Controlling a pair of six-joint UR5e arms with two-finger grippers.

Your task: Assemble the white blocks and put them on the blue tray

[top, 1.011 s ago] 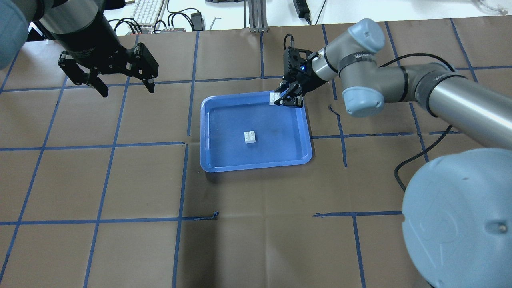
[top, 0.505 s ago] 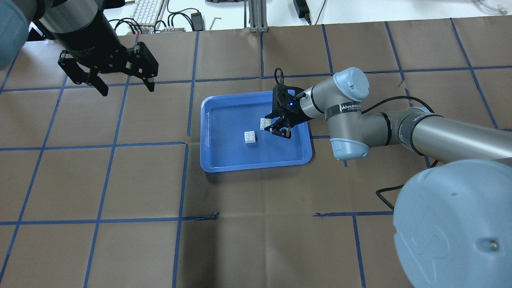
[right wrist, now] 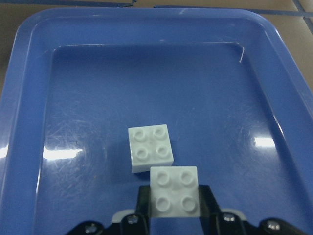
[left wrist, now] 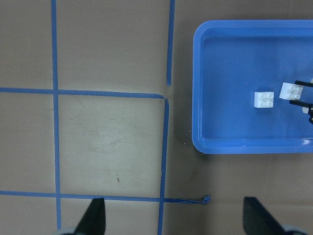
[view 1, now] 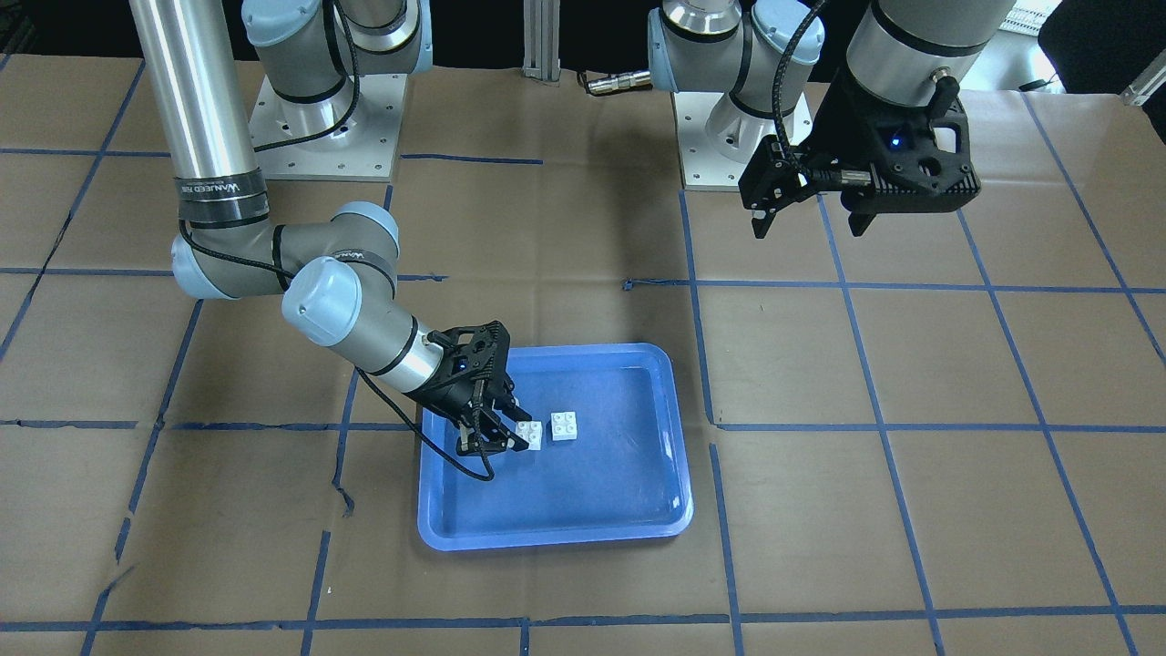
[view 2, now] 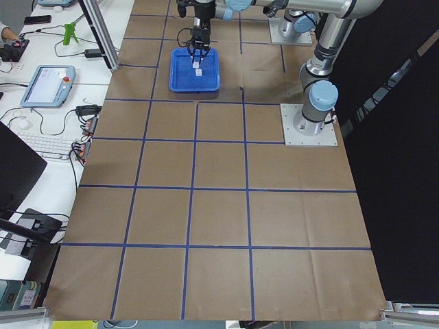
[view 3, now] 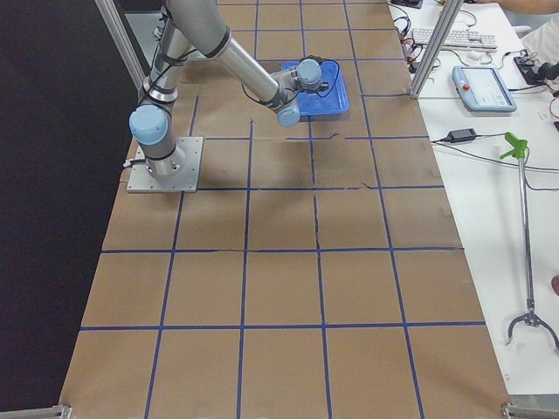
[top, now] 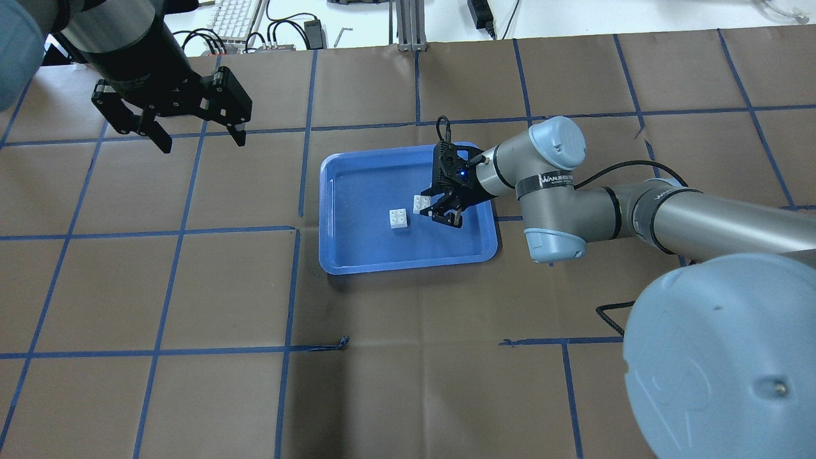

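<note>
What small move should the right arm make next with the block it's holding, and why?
Probably shift the right gripper sideways until its held white block sits squarely over the loose white block on the blue tray, before lowering. In the wrist view the two blocks lie side by side, offset and unjoined, so pressing down now would likely miss the studs.

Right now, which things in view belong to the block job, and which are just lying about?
Job: held white block, clamped in the right gripper; loose white block; blue tray under both.
Lying about: keyboard, teach pendant, grabber tool, all off the mat.
</note>
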